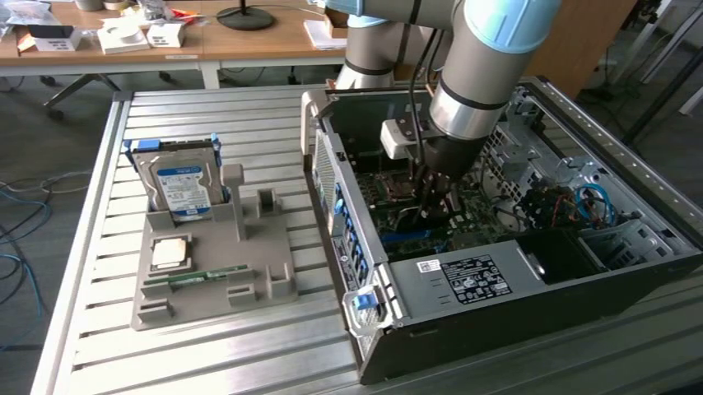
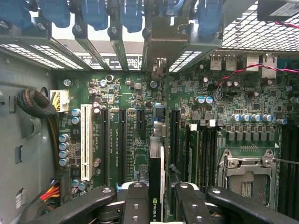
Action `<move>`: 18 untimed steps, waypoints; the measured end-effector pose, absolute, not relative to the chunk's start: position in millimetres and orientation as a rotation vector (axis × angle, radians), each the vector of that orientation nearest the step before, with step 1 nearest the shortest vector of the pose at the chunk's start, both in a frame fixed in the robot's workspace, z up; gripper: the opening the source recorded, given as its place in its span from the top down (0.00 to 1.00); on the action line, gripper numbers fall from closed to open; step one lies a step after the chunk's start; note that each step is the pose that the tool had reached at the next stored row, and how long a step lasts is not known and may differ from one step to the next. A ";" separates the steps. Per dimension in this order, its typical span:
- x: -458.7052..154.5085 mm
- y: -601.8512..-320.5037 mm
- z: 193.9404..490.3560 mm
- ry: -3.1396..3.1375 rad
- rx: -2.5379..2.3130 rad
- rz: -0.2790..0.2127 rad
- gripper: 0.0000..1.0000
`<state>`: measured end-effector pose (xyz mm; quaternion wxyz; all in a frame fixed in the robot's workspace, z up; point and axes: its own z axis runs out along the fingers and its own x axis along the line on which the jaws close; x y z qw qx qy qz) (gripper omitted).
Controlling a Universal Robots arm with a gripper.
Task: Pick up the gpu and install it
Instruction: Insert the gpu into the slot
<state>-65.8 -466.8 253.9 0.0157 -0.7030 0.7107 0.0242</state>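
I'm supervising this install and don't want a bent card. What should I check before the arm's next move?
1. gpu held edge-on in the gripper: ok.
2. gpu runs parallel to the motherboard slots: ok.
3. gpu seated in a slot: cannot tell.
4. Red and black wire apart from the gpu: ok.
5. Computer case side open, arm reaching inside: ok.

The gpu (image 2: 156,175) edge-on in the pincer (image 2: 161,189), near end cut off, face unseen.
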 end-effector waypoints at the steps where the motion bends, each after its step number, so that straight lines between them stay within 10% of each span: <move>1: -65.8 -466.8 253.6 2.210 -2.187 0.075 0.74; 18: -66.1 -466.8 252.7 2.210 -2.187 0.075 0.74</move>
